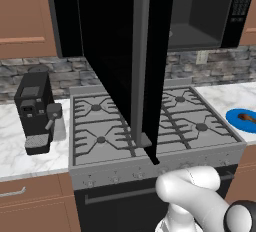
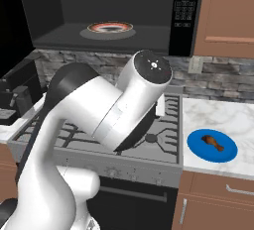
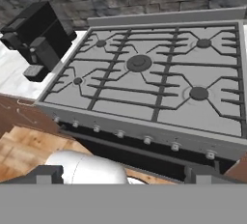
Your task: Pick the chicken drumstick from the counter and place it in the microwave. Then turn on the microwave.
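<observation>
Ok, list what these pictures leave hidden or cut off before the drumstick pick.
- Blue plate with the chicken drumstick: cut by the right edge of the left base view.
- Microwave turntable plate: in the left base view, hidden behind the open door.
- Microwave button panel: labels too small to read.
- Coffee machine: cut by the left edge of the right base view.

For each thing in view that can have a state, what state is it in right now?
microwave: door swung wide open, a plate on the turntable inside.
chicken drumstick: lying on the blue plate on the counter, not yet picked.
pincer: open, holding nothing, looking down at the gas stove.
coffee machine: upright on the counter left of the stove.
</observation>
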Controlling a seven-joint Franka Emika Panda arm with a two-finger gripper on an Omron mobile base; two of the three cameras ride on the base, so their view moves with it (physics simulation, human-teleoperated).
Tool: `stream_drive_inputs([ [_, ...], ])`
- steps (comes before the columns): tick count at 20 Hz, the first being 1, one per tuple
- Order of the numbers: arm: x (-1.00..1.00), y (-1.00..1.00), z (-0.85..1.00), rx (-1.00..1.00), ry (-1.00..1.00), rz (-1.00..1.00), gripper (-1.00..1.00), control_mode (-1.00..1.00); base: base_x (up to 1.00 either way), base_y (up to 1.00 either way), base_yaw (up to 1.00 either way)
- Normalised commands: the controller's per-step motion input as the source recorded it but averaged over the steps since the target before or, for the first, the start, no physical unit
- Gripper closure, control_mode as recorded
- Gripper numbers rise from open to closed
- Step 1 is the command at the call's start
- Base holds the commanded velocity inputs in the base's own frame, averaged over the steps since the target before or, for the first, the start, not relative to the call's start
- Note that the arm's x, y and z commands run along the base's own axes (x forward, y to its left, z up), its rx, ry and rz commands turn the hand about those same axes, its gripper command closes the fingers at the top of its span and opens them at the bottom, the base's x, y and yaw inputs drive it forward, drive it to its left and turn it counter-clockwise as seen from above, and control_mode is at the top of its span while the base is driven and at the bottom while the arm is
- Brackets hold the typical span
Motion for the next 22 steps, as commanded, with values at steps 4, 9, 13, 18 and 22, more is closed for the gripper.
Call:
stream_drive_inputs([
  [4, 0.11, -0.24, -0.19, 0.00, 0.00, -0.05, -1.00, -1.00, 0.00, 0.00, 0.00],
  [9, 0.15, -0.17, -0.17, 0.00, 0.05, -0.05, -1.00, -1.00, 0.00, 0.00, 0.00],
  [13, 0.21, -0.15, -0.14, 0.00, 0.00, -0.03, -1.00, -1.00, 0.00, 0.00, 0.00],
  [18, 0.18, -0.24, -0.14, 0.00, 0.00, 0.00, -1.00, -1.00, 0.00, 0.00, 0.00],
  [22, 0.18, -0.24, -0.15, -0.01, 0.00, 0.00, -1.00, -1.00, 0.00, 0.00, 0.00],
])
